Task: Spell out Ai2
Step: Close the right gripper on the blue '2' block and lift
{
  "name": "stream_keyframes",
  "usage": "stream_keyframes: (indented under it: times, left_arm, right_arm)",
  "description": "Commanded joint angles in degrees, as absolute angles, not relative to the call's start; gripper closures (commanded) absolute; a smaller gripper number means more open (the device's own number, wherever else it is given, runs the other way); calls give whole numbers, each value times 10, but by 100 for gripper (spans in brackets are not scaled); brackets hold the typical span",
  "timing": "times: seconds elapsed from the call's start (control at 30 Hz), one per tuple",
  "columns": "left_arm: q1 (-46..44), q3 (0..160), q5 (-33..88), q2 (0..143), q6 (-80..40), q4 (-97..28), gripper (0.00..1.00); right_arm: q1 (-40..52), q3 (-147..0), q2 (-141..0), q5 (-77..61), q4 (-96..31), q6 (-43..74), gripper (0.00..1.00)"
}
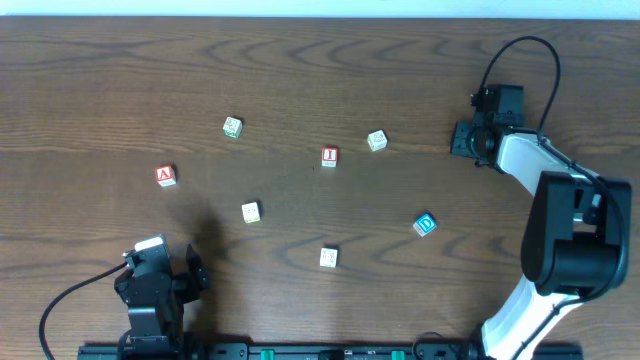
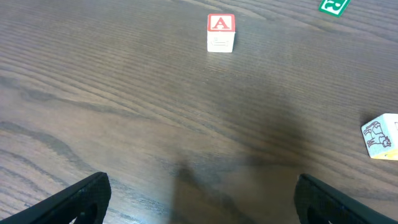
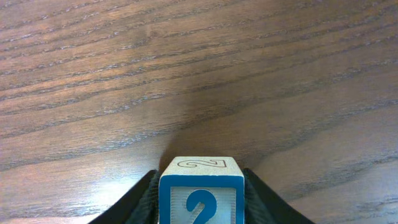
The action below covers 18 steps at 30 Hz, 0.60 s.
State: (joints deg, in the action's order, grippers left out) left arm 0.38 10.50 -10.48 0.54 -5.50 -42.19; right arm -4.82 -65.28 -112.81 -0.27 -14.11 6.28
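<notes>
A red "A" block [image 1: 166, 176] sits on the table at the left; it also shows in the left wrist view [image 2: 220, 32], far ahead of my fingers. A red "I" block [image 1: 330, 156] sits near the middle. My right gripper [image 1: 463, 140] is at the back right, shut on a blue "2" block [image 3: 200, 194] held between its fingers [image 3: 200, 180] just above the wood. The "2" block is hidden in the overhead view. My left gripper [image 1: 192, 272] is open and empty at the front left, with bare wood between its fingers [image 2: 202, 205].
Other blocks lie scattered: a green-marked one [image 1: 232, 127] [image 2: 334, 5], a pale one [image 1: 376, 140], a picture block [image 1: 251, 212] [image 2: 380, 137], another pale one [image 1: 328, 257], and a blue one [image 1: 425, 224]. The right arm's base [image 1: 570, 240] stands at the front edge, right of the middle.
</notes>
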Motion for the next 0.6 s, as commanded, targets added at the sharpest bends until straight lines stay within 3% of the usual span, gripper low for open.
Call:
stream_keyframes:
  times: [0.0, 0.57]
  left_arm:
    - [7, 96, -106, 2, -47, -432, 5]
    - [7, 96, -106, 2, -47, -432, 5]
  right_arm:
    - [-48, -652, -1133, -4, -141, 61, 61]
    - [-42, -656, -1133, -7, -146, 79, 70]
